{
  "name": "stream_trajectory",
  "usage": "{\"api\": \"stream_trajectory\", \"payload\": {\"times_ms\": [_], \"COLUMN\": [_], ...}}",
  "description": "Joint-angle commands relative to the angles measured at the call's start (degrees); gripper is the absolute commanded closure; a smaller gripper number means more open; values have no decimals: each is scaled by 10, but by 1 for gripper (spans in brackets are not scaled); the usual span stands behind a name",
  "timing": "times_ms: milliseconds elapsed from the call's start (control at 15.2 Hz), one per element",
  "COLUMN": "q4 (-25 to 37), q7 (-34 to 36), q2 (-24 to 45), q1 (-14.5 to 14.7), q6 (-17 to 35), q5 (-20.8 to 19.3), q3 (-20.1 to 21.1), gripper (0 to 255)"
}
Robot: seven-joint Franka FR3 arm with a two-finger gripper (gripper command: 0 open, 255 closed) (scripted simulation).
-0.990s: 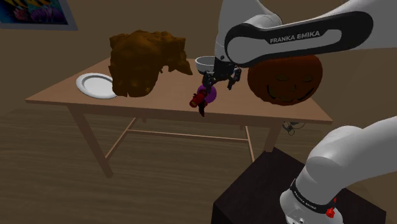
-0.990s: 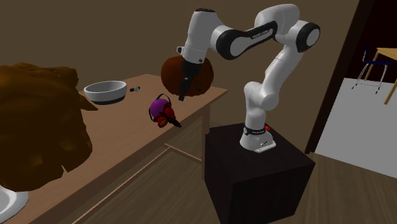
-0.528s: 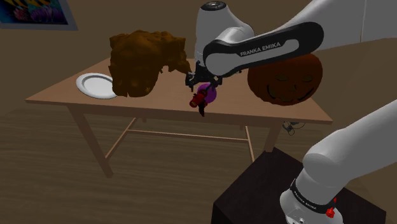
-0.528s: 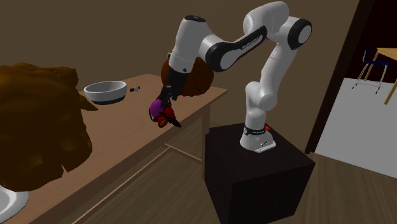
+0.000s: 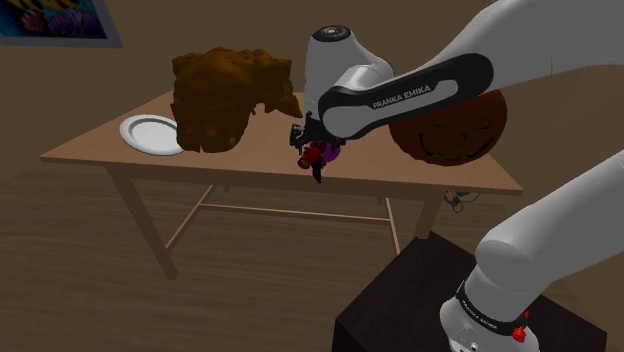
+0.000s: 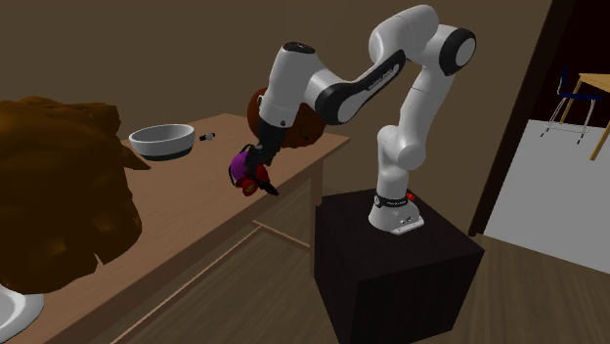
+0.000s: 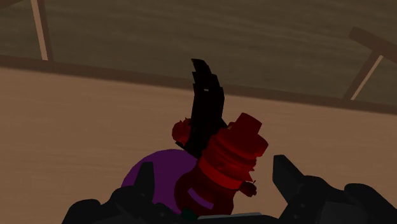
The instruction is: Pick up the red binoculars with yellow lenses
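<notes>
**Two fingers (image 7: 287, 175) straddling the red binoculars (image 7: 229, 159)**

The gripper (image 5: 308, 140) is hanging low over the wooden table (image 5: 230, 162), right at the binoculars, which are lying near the table's front edge in the shoulder view. In the wrist view its fingers are standing apart, one on each side of the red barrels. A gap is showing beside one finger, so nothing is being clasped. A purple round thing (image 7: 156, 175) is sitting against the binoculars, and a black strap (image 7: 205, 105) is running from them toward the table's edge. In the shoulder view an orange pumpkin (image 5: 450, 125) with a carved face is standing behind the white arm (image 5: 400, 95). A brown lumpy mass (image 5: 225, 95) is resting beside a white plate (image 5: 150, 132) toward that view's left. In the second exterior view a grey bowl (image 6: 161, 140) is sitting further along the table.
</notes>
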Motion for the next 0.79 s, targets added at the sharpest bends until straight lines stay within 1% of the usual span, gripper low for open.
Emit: {"api": "stream_trajectory", "payload": {"times_ms": [0,594,726], "q4": [-2,-4,8], "q7": [0,1,-5], "q2": [1,0,-5], "q1": [-1,0,1], "q6": [3,4,-11], "q5": [-1,0,4], "q3": [0,0,-2], "gripper": [255,255,255]}}
